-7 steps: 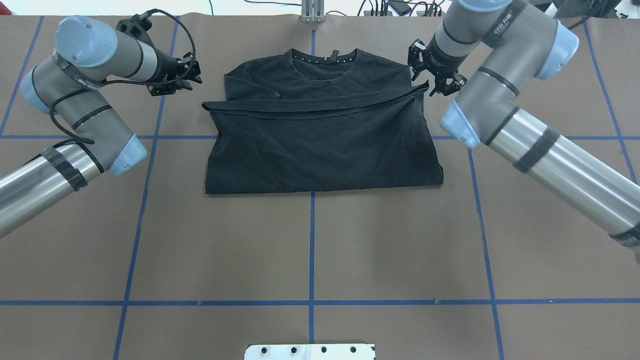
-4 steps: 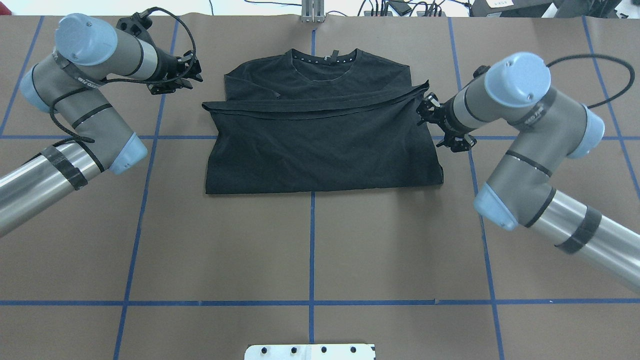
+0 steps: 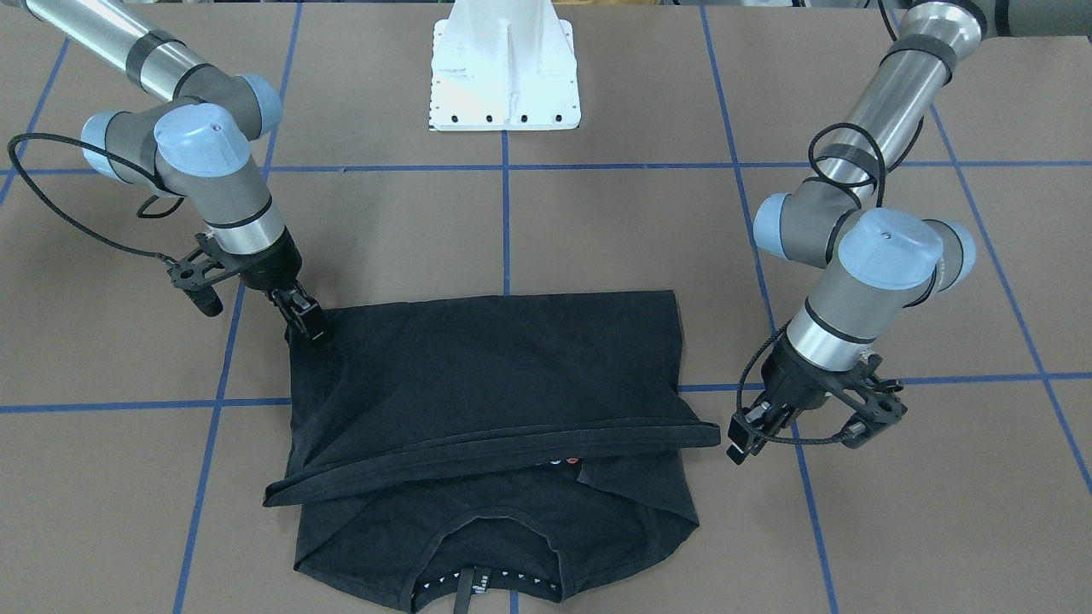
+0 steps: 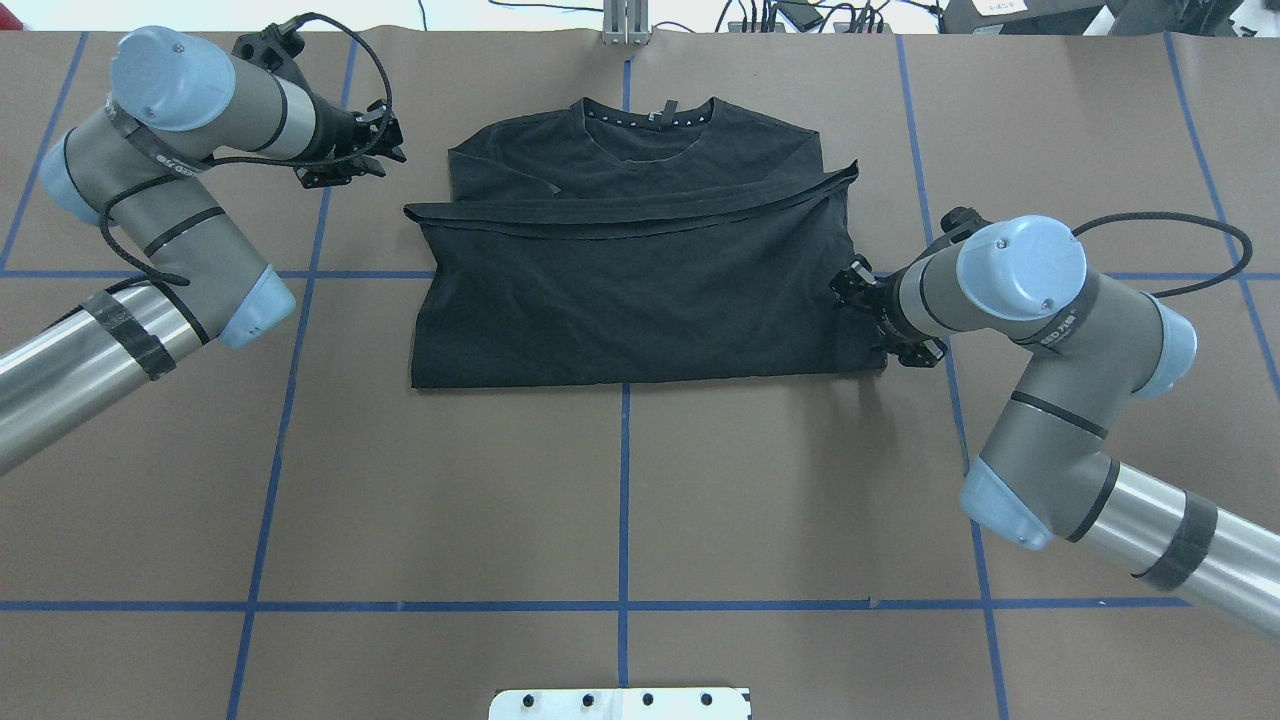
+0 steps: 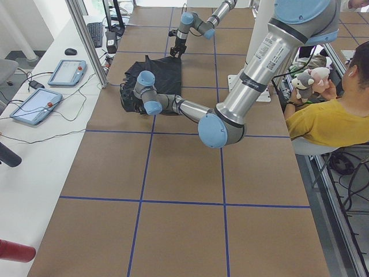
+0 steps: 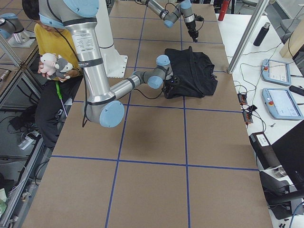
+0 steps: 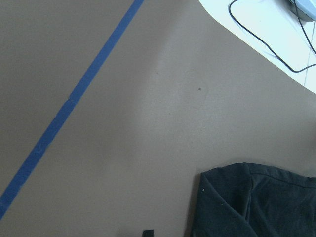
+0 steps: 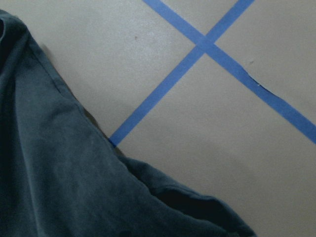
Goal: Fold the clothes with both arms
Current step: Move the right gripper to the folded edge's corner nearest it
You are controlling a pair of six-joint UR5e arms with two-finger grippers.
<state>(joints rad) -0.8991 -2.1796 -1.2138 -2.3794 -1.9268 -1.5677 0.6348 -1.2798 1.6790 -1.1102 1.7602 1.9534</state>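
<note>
Change: right hand [image 3: 305, 325] has shifted from the far sleeve to the fold's near right corner; left hand [image 4: 390, 151] stays put. Both hands are part open. Black T-shirt [image 4: 640, 300] lies mid-surface [image 4: 780, 480], hem folded to chest

On the table [image 4: 620, 500], upper centre of the overhead frame: T-shirt [image 4: 640, 300]. Off its upper-left corner, apart: left gripper [image 4: 388, 152]. At its right edge: right gripper [image 4: 852, 290]. Bottom centre: pedestal [image 4: 620, 703].
</note>
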